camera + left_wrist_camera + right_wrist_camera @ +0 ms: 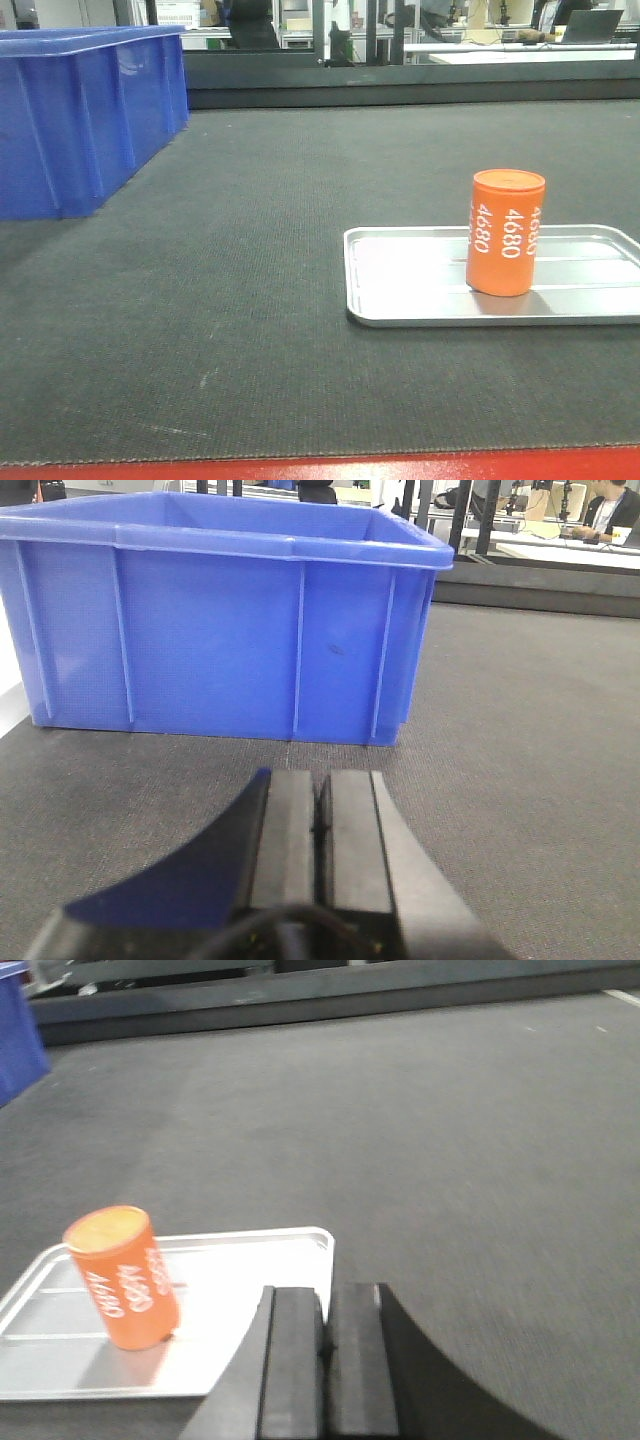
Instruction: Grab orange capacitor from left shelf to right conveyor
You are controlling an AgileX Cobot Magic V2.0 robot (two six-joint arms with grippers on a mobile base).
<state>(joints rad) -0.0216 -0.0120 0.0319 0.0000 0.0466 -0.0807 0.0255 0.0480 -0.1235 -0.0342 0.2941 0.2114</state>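
Note:
The orange capacitor (505,232) stands upright on a shallow silver tray (420,290) that lies on the dark conveyor belt (250,250) with its red front edge (300,468). It also shows in the right wrist view (122,1278), on the tray (240,1290). My right gripper (325,1300) is shut and empty, held back in front of the tray's right end, to the right of the capacitor and apart from it. My left gripper (320,785) is shut and empty, low over the belt in front of a blue bin. The left shelf is out of view.
A large blue plastic bin (80,110) stands on the belt at the back left; it fills the upper left part of the left wrist view (220,620). A dark rail (400,80) runs along the belt's far edge, with desks and people behind it.

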